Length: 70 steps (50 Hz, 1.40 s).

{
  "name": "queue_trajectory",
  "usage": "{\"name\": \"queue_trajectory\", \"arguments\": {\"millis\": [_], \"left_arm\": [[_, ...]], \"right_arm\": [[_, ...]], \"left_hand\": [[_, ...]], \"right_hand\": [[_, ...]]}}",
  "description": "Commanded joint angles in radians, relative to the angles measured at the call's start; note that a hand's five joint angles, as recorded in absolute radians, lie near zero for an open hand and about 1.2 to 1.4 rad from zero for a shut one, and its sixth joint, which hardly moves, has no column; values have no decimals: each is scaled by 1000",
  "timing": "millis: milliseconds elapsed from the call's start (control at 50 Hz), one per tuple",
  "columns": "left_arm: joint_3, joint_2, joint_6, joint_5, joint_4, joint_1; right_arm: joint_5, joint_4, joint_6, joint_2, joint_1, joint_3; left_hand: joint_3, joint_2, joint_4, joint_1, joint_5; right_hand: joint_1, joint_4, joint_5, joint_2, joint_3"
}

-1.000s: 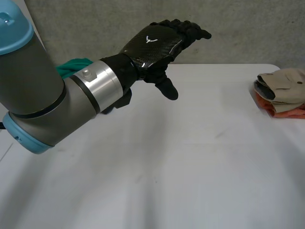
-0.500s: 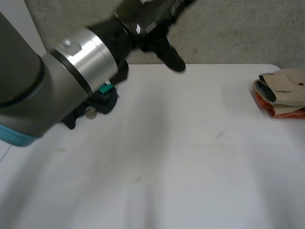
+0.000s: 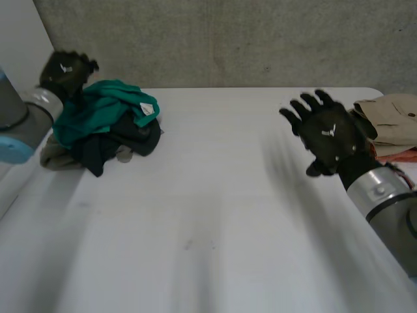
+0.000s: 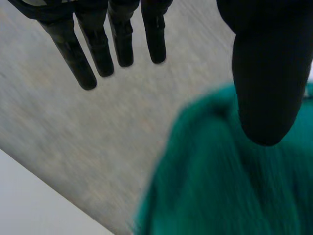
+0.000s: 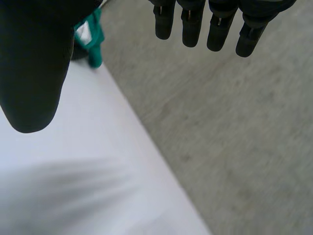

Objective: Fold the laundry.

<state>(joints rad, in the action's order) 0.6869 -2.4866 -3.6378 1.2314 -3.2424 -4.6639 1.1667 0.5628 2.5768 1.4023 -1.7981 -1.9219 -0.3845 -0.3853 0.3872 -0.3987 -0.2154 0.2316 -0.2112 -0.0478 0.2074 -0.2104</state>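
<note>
Your left hand [image 3: 65, 70], fingers straight, empty, had the clothes pile [image 3: 107, 120] just beside its thumb; your right hand [image 3: 329, 138], fingers spread, stood well apart.

No word or number can be read. The back of the right robot hand [image 3: 329, 140] bears a small white emblem [image 3: 330, 130] shaped like a spread V. The back of the left robot hand [image 3: 65, 73] bears a similar white mark [image 3: 66, 68]. A white tag [image 3: 148, 108] lies on the green garment [image 3: 104, 111] and is too small to read.
</note>
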Motion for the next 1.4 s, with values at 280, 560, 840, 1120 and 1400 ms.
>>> {"name": "queue_trajectory", "arguments": {"millis": [280, 560, 840, 1120, 1400], "left_arm": [[330, 331, 120, 65, -358, 181], [714, 464, 347, -112, -291, 513], [666, 345, 148, 28, -139, 631], [753, 568, 219, 83, 53, 542], [732, 437, 254, 69, 6, 603]], "right_arm": [[68, -23, 0, 1, 36, -23], [159, -81, 14, 72, 97, 18], [159, -321, 113, 21, 98, 87], [130, -695, 456, -42, 103, 120], [149, -492, 448, -144, 78, 31]], "left_hand": [[-1012, -1011, 1009, -998, -1006], [-1012, -1011, 1009, -998, -1006], [159, 160, -162, 174, 165], [142, 142, -144, 156, 147], [-11, -10, 8, 3, -6]], "right_hand": [[-57, 37, 48, -33, 36], [-57, 37, 48, -33, 36], [-57, 37, 48, -33, 36], [-57, 37, 48, -33, 36], [244, -264, -253, 268, -265]]}}
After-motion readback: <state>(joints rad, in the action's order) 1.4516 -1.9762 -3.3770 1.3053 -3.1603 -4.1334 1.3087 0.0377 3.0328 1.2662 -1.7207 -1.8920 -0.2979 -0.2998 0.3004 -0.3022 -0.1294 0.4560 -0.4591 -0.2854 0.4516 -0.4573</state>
